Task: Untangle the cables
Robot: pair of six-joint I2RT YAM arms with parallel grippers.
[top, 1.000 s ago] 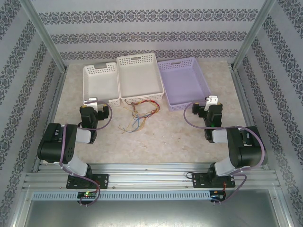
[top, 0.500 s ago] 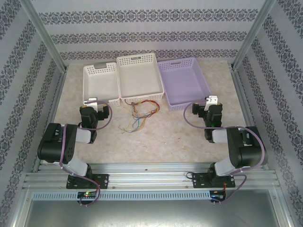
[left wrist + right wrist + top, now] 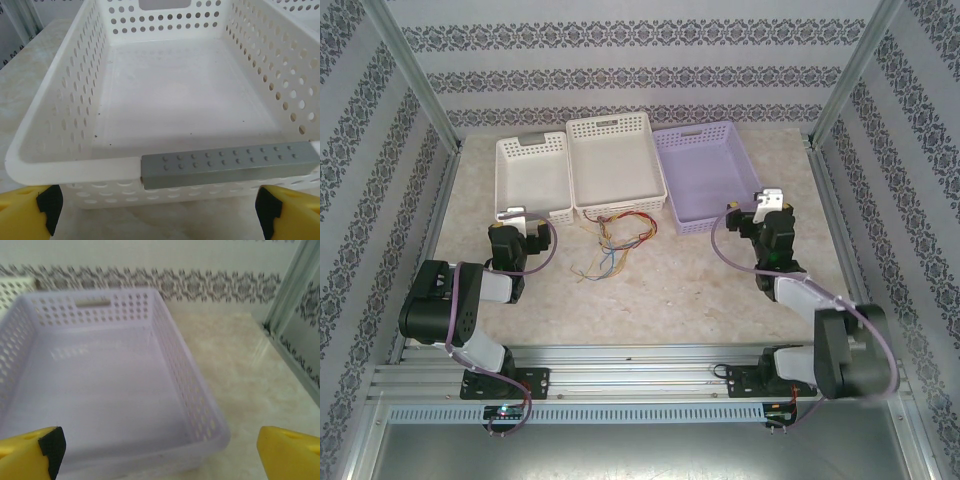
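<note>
Cables (image 3: 615, 240) sit in one loose tangle on the table (image 3: 670, 290), just in front of the middle white basket (image 3: 617, 160); long axis runs diagonally, with the red and yellow loops up by the basket's near wall and the loose ends pointing near-left; left gripper (image 3: 515, 215) is spread wide, grasping nothing, facing the near rim of the left white basket (image 3: 70, 125); right gripper (image 3: 770, 203) is just as wide and empty, by the near right corner of the purple basket (image 3: 100, 390); both well apart from the tangle.
</note>
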